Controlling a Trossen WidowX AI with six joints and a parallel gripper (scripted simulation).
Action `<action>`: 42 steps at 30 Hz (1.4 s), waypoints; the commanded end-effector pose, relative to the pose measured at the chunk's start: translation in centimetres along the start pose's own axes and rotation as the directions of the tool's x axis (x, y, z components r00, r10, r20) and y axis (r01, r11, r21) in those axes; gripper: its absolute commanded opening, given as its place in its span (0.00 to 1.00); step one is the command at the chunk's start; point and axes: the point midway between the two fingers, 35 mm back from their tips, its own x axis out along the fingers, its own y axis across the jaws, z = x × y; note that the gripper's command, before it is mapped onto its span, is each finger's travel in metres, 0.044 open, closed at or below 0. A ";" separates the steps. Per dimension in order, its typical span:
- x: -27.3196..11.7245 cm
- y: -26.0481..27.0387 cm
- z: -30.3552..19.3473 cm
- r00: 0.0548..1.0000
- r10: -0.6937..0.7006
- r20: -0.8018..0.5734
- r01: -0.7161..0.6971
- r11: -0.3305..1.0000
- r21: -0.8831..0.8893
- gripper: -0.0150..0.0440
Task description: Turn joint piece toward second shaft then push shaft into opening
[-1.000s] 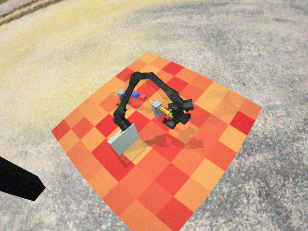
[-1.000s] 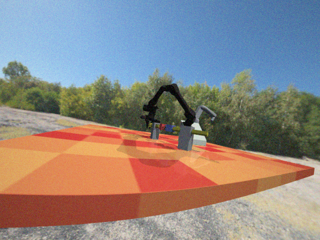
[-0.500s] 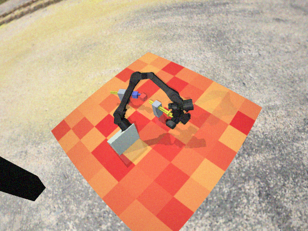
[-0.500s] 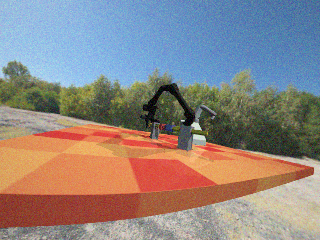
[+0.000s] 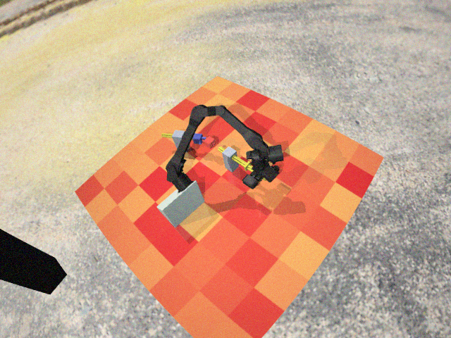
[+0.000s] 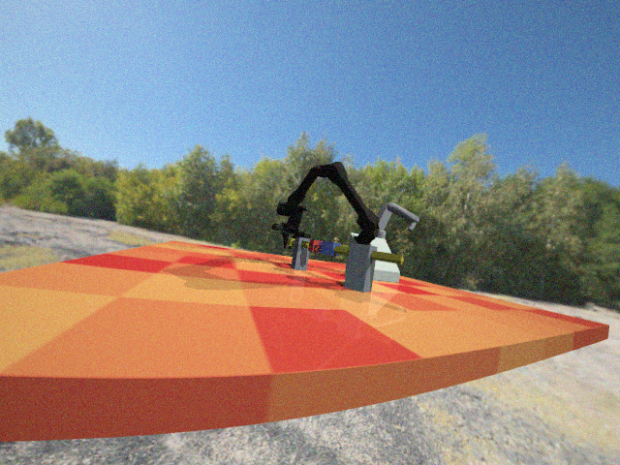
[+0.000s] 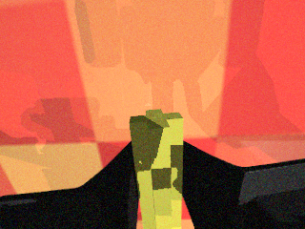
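The first shaft [image 5: 166,135] [image 6: 387,258] is yellow and sits in a grey block [image 5: 177,137] [image 6: 358,267]. Its end carries a blue hinge part [image 5: 197,138] [image 6: 327,248] and the red square joint piece [image 5: 209,141] [image 6: 315,245]. The joint piece's opening faces roughly toward the second shaft; its exact angle is too small to tell. The second shaft [image 5: 239,160] [image 7: 167,205], also yellow, runs through another grey block [image 5: 230,160] [image 6: 300,255]. Its near end stands apart from the joint piece. My gripper [image 6: 286,240] [image 7: 152,140] is shut on the second shaft's far part, beyond the block.
The arm's upper links arch above the blocks. Its pale base plate [image 5: 182,205] stands at the near side on the orange and red checked table top [image 5: 251,262] [image 6: 200,340]. A grey lamp-like shape [image 6: 400,212] shows behind the first block.
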 end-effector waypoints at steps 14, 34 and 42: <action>0.1 0.0 -0.3 0.994 -0.106 -0.002 0.106 0.994 0.002 0.37; 0.1 0.0 -1.1 0.995 -0.104 -0.002 0.104 0.995 0.002 0.25; 0.1 0.0 -2.3 0.994 -0.112 -0.003 0.112 0.994 0.002 0.25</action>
